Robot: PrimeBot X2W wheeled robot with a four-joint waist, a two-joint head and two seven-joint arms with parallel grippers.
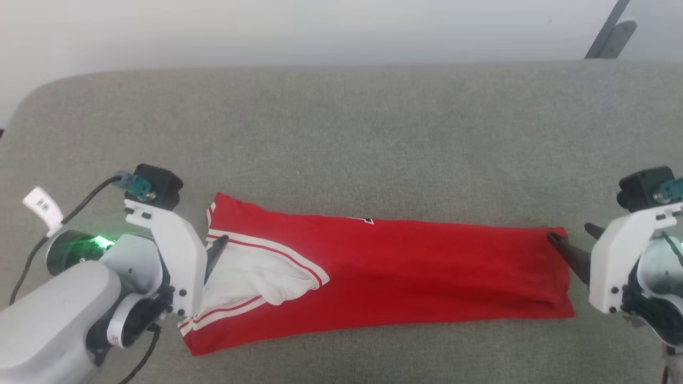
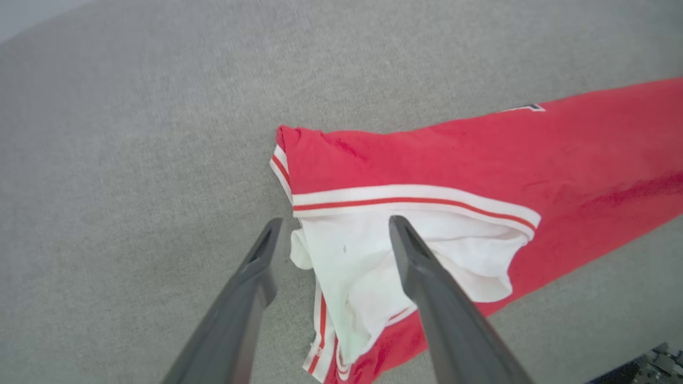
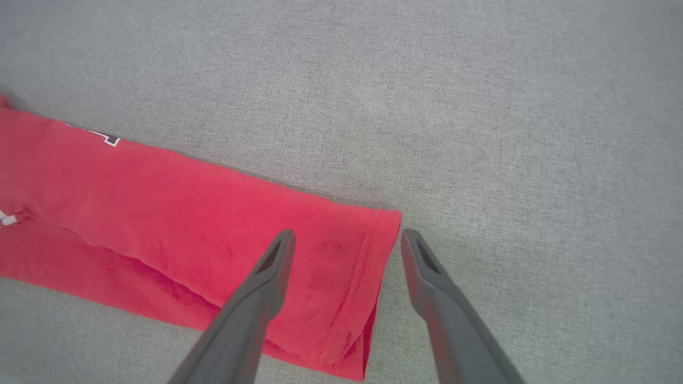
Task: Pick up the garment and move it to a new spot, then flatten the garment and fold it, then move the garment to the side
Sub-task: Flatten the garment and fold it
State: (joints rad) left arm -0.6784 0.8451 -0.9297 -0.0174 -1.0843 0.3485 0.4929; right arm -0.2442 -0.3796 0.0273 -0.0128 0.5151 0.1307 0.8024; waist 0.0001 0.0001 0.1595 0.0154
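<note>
The garment (image 1: 405,277) lay in a long red strip on the grey cloth surface (image 1: 341,133), between both grippers. The left gripper (image 2: 335,221) was open wide over its white end. The right gripper (image 3: 348,233) was open wide over its hem, holding nothing.

Nothing legible here.
A cut-off dark, white-outlined numeral (image 1: 367,220) on the red jersey (image 1: 416,266) is unreadable; print on the white cable tag (image 1: 44,207) is too small.

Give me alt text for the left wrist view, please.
The open left gripper points at the striped-trim end of a folded red garment with white fabric showing, lying on a grey cloth surface.
</note>
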